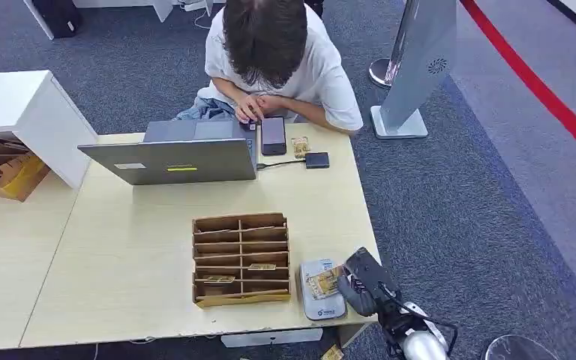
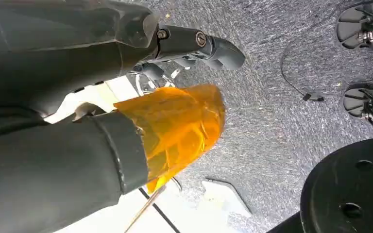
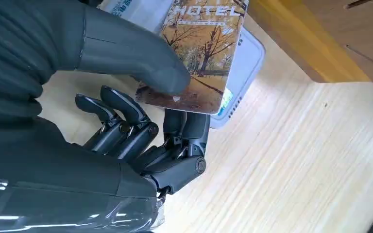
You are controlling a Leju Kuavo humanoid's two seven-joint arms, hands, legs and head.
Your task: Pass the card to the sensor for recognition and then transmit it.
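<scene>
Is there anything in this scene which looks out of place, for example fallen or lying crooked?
Yes: one card lies on the carpet just below the table's near edge, apparently dropped. Otherwise, the right hand holds a hotel card over the white sensor, as expected.

Prob. office/demo hall: carpet, laptop, kiosk.
</scene>
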